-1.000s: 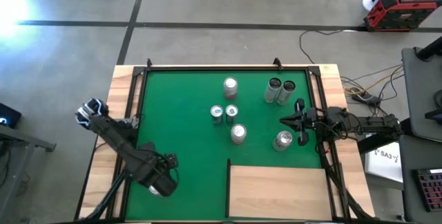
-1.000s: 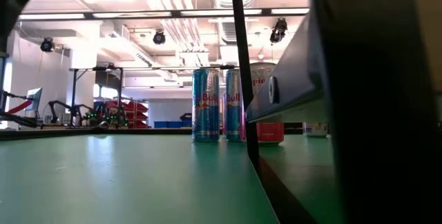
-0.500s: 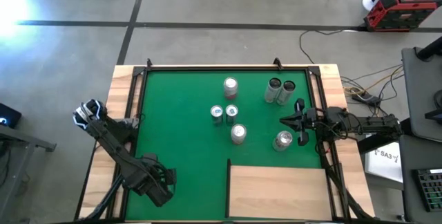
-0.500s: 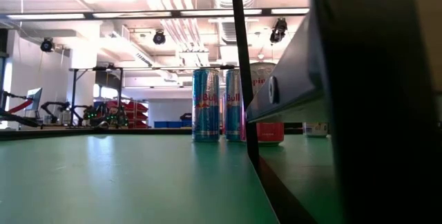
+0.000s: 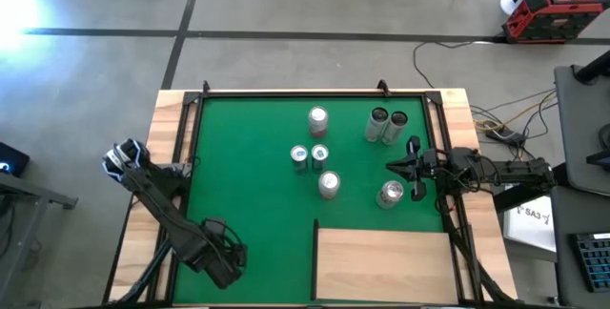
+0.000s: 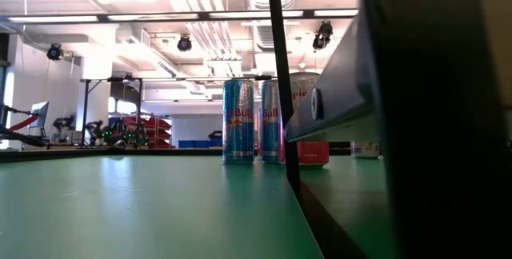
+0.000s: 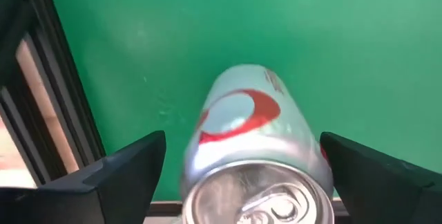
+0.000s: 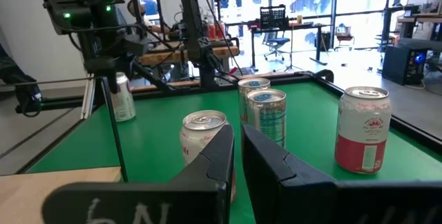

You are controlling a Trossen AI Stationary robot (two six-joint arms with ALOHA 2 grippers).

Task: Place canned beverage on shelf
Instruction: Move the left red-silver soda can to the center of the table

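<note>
Since the earlier frame: left claw [image 5: 222, 259] has slid a little nearer the table's near edge, the can beneath it now hidden from above.

Item: silver canned beverage [image 7: 252, 156], red emblem, pull-tab top, standing between that claw's spread fingers [image 7: 128, 172], not yet gripped.

Handling: centre the can, clench on its body, keep it upright.

Destination: pale wooden shelf [image 5: 381, 263], well to the claw's right.

Right claw [image 5: 416, 169]: clenched, empty, beside another can [image 5: 390, 194].

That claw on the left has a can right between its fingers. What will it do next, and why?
Probably squeeze shut. The left claw is open around the white-and-red can, its fingers clear of both sides, so nothing is gripped yet for the shelf.
</note>
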